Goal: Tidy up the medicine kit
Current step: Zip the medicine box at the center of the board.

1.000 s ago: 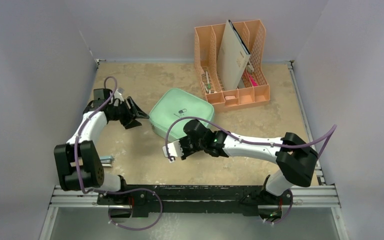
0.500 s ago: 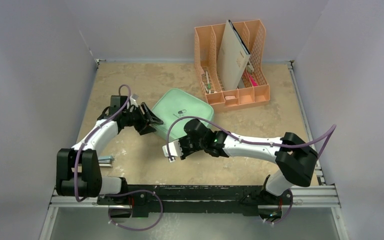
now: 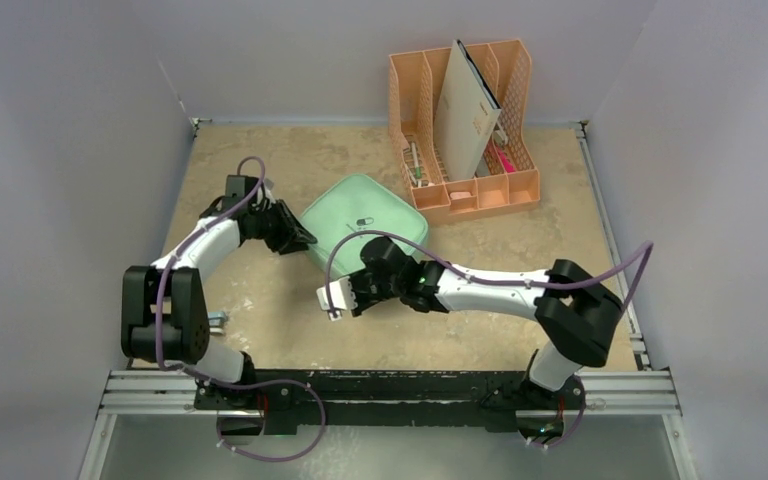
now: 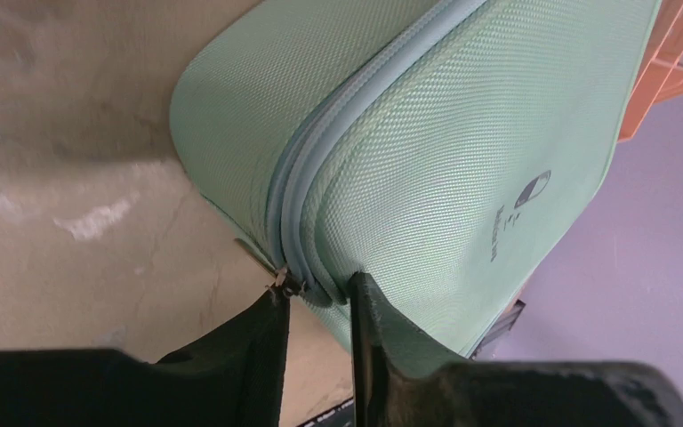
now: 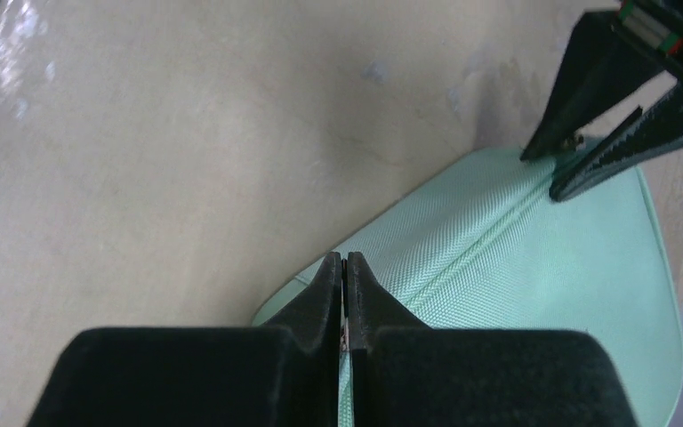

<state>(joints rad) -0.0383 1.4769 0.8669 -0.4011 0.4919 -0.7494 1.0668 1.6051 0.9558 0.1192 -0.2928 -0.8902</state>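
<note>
left hand (image 4: 318, 289): fingers a slim gap apart, astride the zip ridge at the kit's 9 o'clock corner. small metal zip pull (image 4: 280, 283) lies against one finger; cannot tell if they bite. right hand (image 5: 344, 260): pressed together, tips over the 6 o'clock corner. mint-green rounded woven medicine kit (image 3: 365, 212) sits mid-counter (image 3: 250, 170), zipped. risk: left fingers nip fabric, miss the pull, drag the case; the hands are near and may clash. only the left wrist shows the pull; only the top view shows the whole peach slotted file organizer (image 3: 490, 195), just beside the kit at 1 o'clock.
</note>
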